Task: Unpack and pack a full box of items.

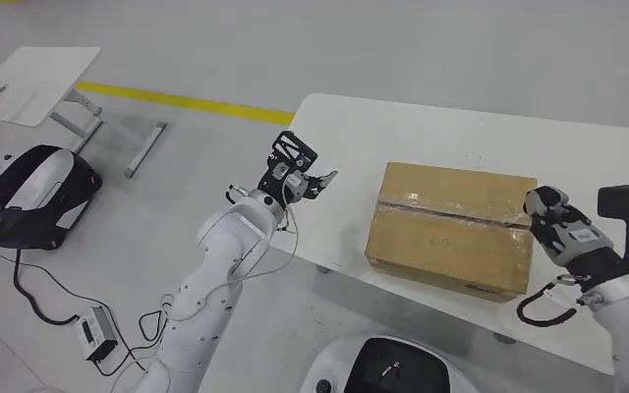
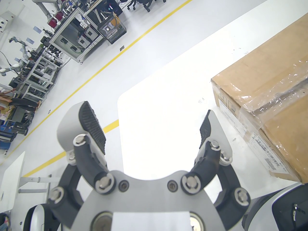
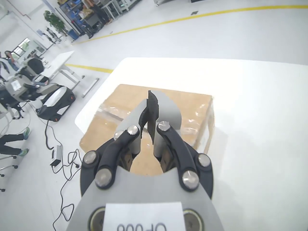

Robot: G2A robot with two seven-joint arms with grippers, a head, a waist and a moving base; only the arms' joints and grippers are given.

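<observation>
Item one: cardboard box, closed. We log it right of centre in the top view, resting on the white table near the table's lower edge. Clear tape runs along its top seam, and a printed label sits on one end face.

Item two: left gripper. We place it left of centre, over the table's left edge and well apart from the box, jaws wide apart.

Item three: right gripper. We place it at the right of the frame, by the box's right end, jaws pressed together. We cannot tell whether it touches the box.
</observation>
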